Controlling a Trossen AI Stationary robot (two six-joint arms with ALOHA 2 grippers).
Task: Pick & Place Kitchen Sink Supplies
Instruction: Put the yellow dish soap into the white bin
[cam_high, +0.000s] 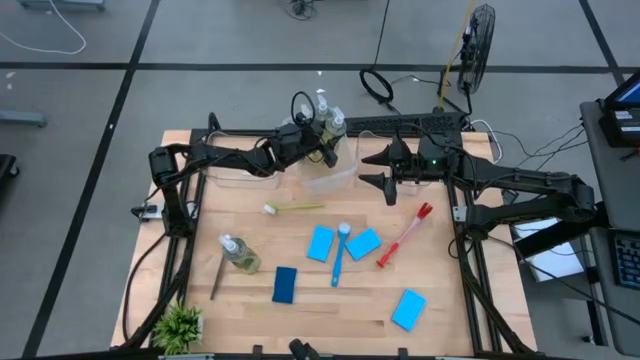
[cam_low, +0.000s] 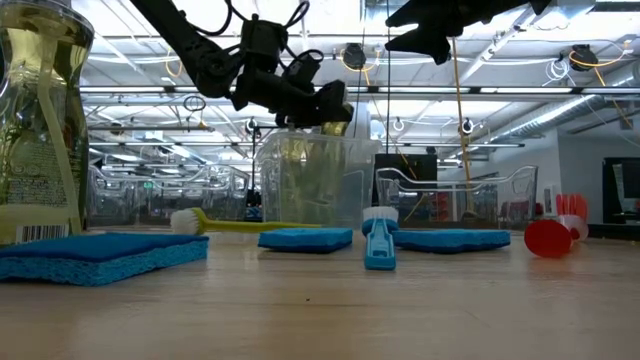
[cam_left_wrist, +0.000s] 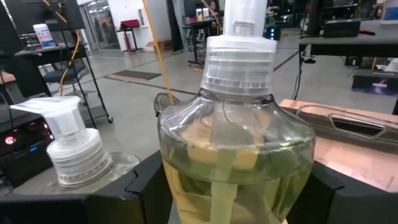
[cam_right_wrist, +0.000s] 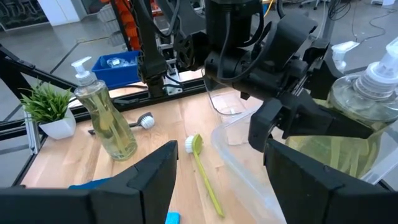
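My left gripper is shut on a clear bottle of yellow-green liquid with a white pump top, above a clear bin at the table's far side. A second bottle stands just beside it. My right gripper hangs open in the air to the right of that bin, pointing at it. A third bottle is near the left front. Blue sponges lie flat on the wood. Green, blue, red and dark brushes lie among them. My left gripper pinches the bottle by its round body, below the shoulder, one finger on each side. The fingers come in level from the table's left. The bottle stays upright, and in the low view it shows above the bin's rim.
A small green potted plant stands at the near left corner. A second clear bin sits under my left arm, and another clear bin shows to the right in the low view. Bare wood lies along the near edge.
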